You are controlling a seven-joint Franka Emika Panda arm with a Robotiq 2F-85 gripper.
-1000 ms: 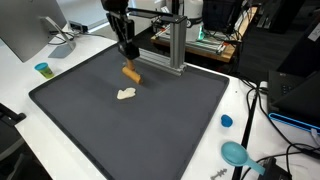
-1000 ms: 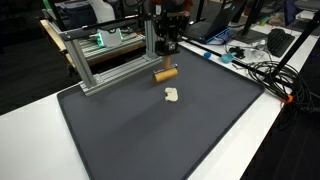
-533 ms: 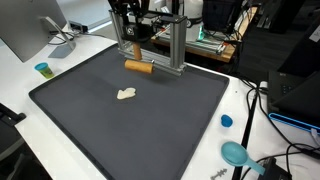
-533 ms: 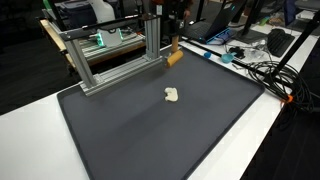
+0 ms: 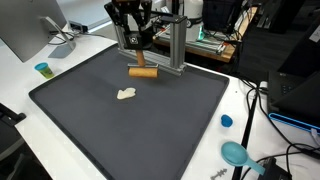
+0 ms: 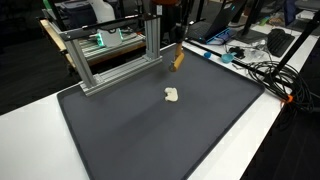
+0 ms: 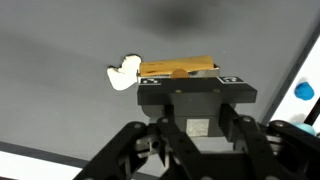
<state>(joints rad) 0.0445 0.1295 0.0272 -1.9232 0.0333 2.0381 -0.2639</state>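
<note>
My gripper [image 5: 134, 31] is shut on the handle of a short orange-brown wooden roller [image 5: 143, 71] and holds it in the air above the far part of the dark grey mat [image 5: 150, 130]. In an exterior view the roller [image 6: 178, 57] hangs tilted, just in front of the aluminium frame. In the wrist view the roller's cylinder lies crosswise beyond the tips of my gripper [image 7: 190, 80]. A small white crumpled piece [image 5: 126, 95] lies on the mat below, also seen as the white piece [image 6: 172, 95] and the white piece [image 7: 124, 73], left of the roller.
An aluminium frame [image 5: 172, 45] stands at the mat's far edge, close behind the gripper. A teal cup [image 5: 43, 69], a blue cap [image 5: 227, 121] and a teal round object [image 5: 236, 153] sit on the white table around the mat. Cables [image 6: 262, 70] lie beside it.
The gripper has risen a little with the roller in it and turned; the roller has swung round. The white piece has not moved.
</note>
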